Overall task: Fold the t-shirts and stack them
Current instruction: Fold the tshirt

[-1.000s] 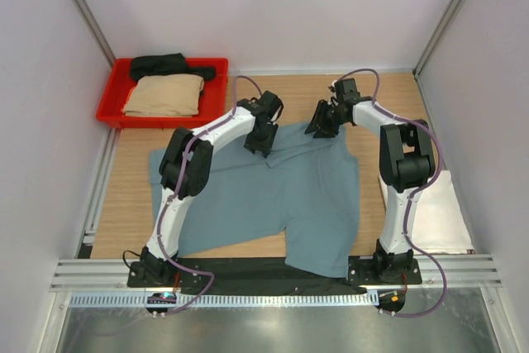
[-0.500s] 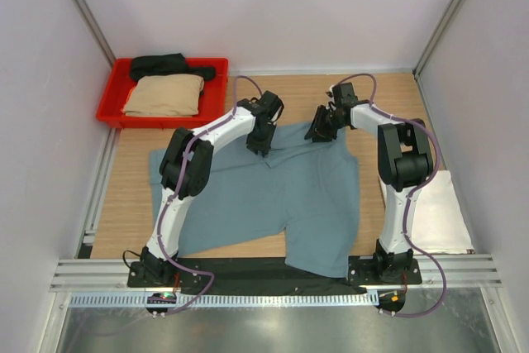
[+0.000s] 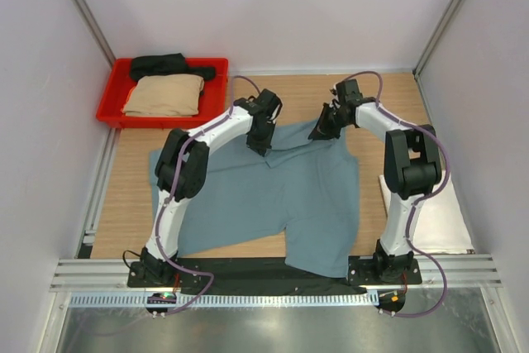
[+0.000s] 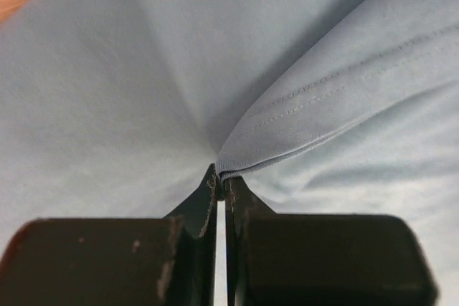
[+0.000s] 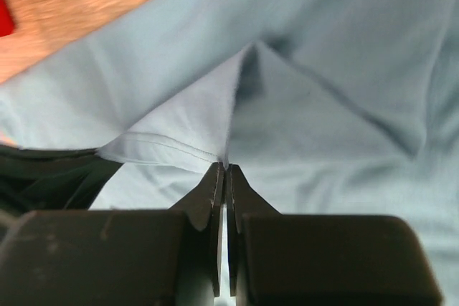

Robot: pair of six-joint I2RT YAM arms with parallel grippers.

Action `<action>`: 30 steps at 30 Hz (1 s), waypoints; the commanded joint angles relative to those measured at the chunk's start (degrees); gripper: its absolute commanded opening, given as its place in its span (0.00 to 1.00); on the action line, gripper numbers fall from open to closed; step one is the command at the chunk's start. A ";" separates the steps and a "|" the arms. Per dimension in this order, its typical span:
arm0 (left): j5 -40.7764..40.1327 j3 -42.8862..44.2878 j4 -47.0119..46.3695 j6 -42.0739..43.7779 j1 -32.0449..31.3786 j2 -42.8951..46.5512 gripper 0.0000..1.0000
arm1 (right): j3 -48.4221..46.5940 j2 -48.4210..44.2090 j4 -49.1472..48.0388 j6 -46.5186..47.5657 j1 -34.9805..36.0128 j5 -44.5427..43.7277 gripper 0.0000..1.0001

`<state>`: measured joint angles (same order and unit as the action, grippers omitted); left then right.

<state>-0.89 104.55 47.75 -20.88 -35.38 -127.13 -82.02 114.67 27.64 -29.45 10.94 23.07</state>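
A dusty teal-blue t-shirt (image 3: 289, 196) lies spread across the wooden table, its near part hanging over the front edge. My left gripper (image 3: 261, 148) is shut on the shirt's stitched far hem (image 4: 301, 130), pinched at the fingertips. My right gripper (image 3: 318, 132) is shut on the same far hem (image 5: 165, 150) further right, and the cloth rises into a small peak there. A folded tan t-shirt (image 3: 165, 95) and a black t-shirt (image 3: 169, 64) sit in the red tray. A white t-shirt (image 3: 434, 212) lies folded at the right.
The red tray (image 3: 111, 97) stands at the back left corner. Bare wood (image 3: 124, 196) shows left of the teal shirt. Grey walls and metal rails close in the table on the left, back and right.
Both grippers have closed on the teal shirt's far hem. The right gripper has shifted slightly, and the cloth at the hem is now pulled up a little.
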 commanded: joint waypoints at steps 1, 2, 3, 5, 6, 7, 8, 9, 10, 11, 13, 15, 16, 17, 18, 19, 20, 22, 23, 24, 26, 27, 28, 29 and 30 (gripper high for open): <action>4.40 -1.89 -0.55 -1.26 -0.04 6.19 0.00 | 1.77 -9.80 3.03 -1.48 0.49 -0.74 0.02; 5.01 -2.33 -0.81 -1.53 -0.13 6.98 0.00 | 3.69 -10.78 3.82 -1.57 0.40 -0.83 0.02; 6.23 -2.94 -0.81 -1.79 -0.13 7.42 0.00 | 4.84 -11.74 4.00 -1.75 0.40 -0.83 0.01; 7.82 -4.79 -1.78 -2.23 -0.31 8.73 0.00 | 8.17 -14.98 4.44 -2.19 0.40 -1.27 0.01; 8.61 -5.41 -1.95 -2.14 -0.48 9.00 0.00 | 9.32 -16.31 4.53 -2.28 0.40 -1.45 0.01; 10.36 -6.28 -2.39 -2.23 -0.92 9.27 0.00 | 10.38 -17.37 4.62 -2.36 0.49 -1.62 0.01; 11.16 -6.64 -2.39 -2.14 -1.18 9.70 0.00 | 12.21 -19.38 4.97 -2.54 0.40 -1.71 0.01; 11.86 -7.16 -2.57 -2.14 -1.36 9.88 0.00 | 13.10 -20.36 5.23 -2.63 0.40 -1.80 0.01; 13.79 -8.13 -3.18 -2.06 -1.88 10.06 0.00 | 13.98 -21.24 5.32 -2.80 0.40 -1.80 0.01; 14.41 -8.66 -3.62 -2.06 -2.15 10.32 0.00 | 14.86 -22.29 5.41 -2.98 0.40 -1.89 0.01; 15.38 -9.45 -3.98 -1.88 -3.20 10.41 0.00 | 17.23 -25.10 6.20 -3.07 0.40 -2.76 0.01; 16.61 -9.81 -4.24 -1.79 -3.91 10.24 0.00 | 19.61 -27.47 6.99 -2.54 0.40 -3.55 0.01; 17.14 -10.07 -4.50 -1.79 -4.35 10.15 0.00 | 20.31 -28.09 7.25 -2.37 0.40 -4.43 0.01; 18.19 -10.16 -4.59 -1.70 -4.61 9.97 0.00 | 21.01 -28.71 7.34 -2.19 0.40 -4.79 0.01; 18.55 -10.25 -4.51 -1.70 -4.79 9.80 0.00 | 22.33 -29.24 7.43 -2.19 0.49 -5.05 0.01; 18.99 -10.42 -4.59 -1.62 -5.05 9.27 0.00 | 22.86 -29.85 7.52 -2.01 0.40 -5.49 0.01; 19.95 -10.42 -4.59 -1.44 -5.14 9.01 0.00 | 23.65 -30.12 7.69 -1.93 0.40 -5.67 0.01; 20.92 -10.33 -4.59 -1.44 -5.40 8.22 0.00 | 24.01 -30.82 8.13 -1.58 0.40 -6.63 0.01; 21.45 -10.16 -4.51 -1.44 -5.41 8.04 0.00 | 24.18 -31.09 8.66 -1.14 0.40 -6.98 0.01; 22.50 -9.90 -4.50 -1.44 -5.58 7.78 0.01 | 24.01 -31.18 9.18 -0.70 0.40 -7.77 0.01; 23.56 -9.89 -4.42 -1.44 -5.76 7.16 0.01 | 23.31 -31.27 11.37 1.41 0.31 -9.61 0.01; 24.61 -9.81 -4.42 -1.35 -6.02 6.99 0.01 | 23.05 -31.26 11.99 2.11 0.14 -9.97 0.01; 24.96 -9.89 -4.33 -1.35 -6.20 6.81 0.01 | 23.04 -31.26 12.52 2.47 0.13 -10.15 0.01; 25.14 -9.89 -4.15 -1.27 -6.28 6.46 0.01 | 23.57 -31.44 12.88 2.90 -0.13 -9.89 0.01; 25.23 -9.89 -3.80 -1.35 -6.46 6.28 0.01 | 23.92 -31.53 12.97 2.91 -0.30 -9.71 0.01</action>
<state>20.71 94.26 44.36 -22.33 -41.17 -119.87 -58.00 85.76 38.41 -28.86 11.05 15.09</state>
